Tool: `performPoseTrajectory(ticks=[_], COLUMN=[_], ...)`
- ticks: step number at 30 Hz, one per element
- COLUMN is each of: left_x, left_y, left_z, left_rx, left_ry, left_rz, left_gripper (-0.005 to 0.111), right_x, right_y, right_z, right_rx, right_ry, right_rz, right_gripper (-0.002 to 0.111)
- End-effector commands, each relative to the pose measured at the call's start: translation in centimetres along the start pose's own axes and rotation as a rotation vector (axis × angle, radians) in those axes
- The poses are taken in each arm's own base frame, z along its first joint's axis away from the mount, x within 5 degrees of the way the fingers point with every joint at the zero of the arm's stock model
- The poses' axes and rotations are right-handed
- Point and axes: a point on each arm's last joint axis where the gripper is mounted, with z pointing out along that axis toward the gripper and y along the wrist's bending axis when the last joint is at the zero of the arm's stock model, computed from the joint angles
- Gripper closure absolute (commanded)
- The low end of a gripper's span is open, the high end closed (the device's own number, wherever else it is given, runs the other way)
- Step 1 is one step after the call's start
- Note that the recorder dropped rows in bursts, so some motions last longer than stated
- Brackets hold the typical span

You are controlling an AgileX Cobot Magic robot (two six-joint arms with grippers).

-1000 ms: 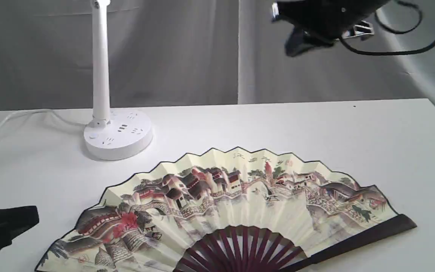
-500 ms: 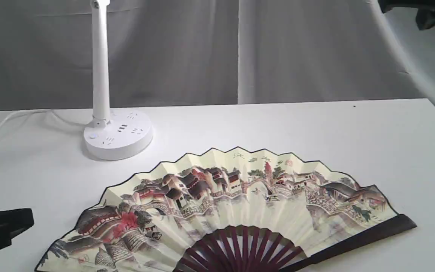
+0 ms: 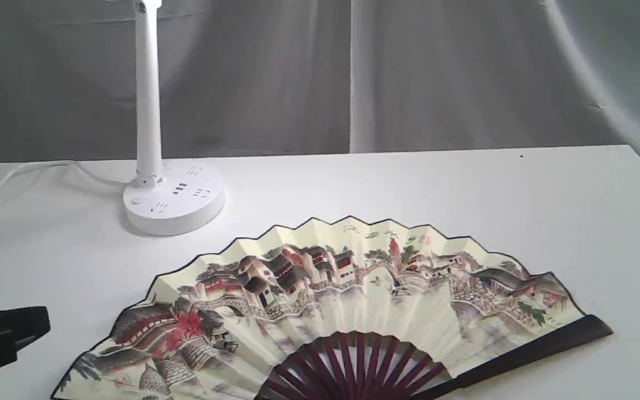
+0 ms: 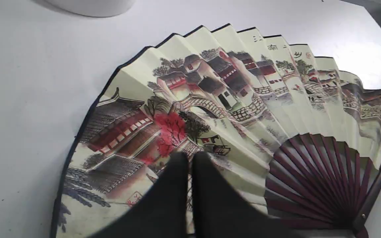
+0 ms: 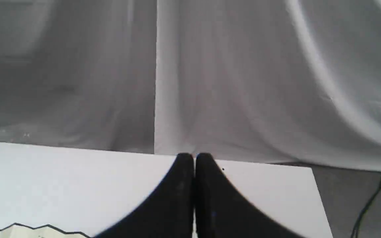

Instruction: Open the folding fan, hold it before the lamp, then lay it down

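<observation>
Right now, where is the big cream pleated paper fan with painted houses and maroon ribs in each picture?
Exterior view: the folding fan lies spread open, low and central, on the white table.
Left wrist view: the fan fills most of the picture, beyond the left gripper.
Right wrist view: only a sliver of its zigzag edge shows.
Shared landmark: the white table.

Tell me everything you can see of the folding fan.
The large pleated cream paper folding fan lies spread open and flat on the white table, painted side up, showing village houses, arched bridges and red trees, with a dark line along its edge. Its dark maroon ribs converge toward the near edge, and a dark guard closes its right side. Only the table touches it. The black left gripper is apart.
</observation>
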Motion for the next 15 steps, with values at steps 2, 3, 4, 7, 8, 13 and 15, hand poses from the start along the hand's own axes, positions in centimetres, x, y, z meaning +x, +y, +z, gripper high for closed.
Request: performPoseTrajectory(ticks=[2,3,4,7,8,13,15], left_x=[0.0,0.0,0.0,0.0,0.0,0.0,0.0], left_y=[-0.1,-0.1,-0.1,-0.1,-0.1,-0.1,-0.1], left_z=[0.0,0.0,0.0,0.0,0.0,0.0,0.0], left_rx=[-0.004,-0.004,-0.004,-0.004,-0.004,-0.004,-0.004], left_ry=[-0.001,-0.001,-0.001,-0.001,-0.001,-0.001,-0.001], left_rz=[0.004,0.004,0.004,0.004,0.004,0.004,0.004], left_gripper=[0.105,0.105,0.105,0.105,0.105,0.105,0.105], right_x=[2.6,3.1,4.2,6.5,7.2,11.6,12.8], right_y=[0.2,0.2,0.3,0.4,0.4,0.7,0.7], right_z=[-3.0,-3.5,-4.2,-6.0,-6.8,-10.4,-11.9], right_rx=[-0.002,-0.001,-0.001,0.000,0.000,0.002,0.002], right_ry=[-0.138,-0.166,-0.190,-0.279,-0.310,-0.432,-0.463], right_rz=[0.010,0.010,0.010,0.010,0.012,0.022,0.032], right_gripper=[0.108,0.108,0.108,0.108,0.108,0.108,0.108])
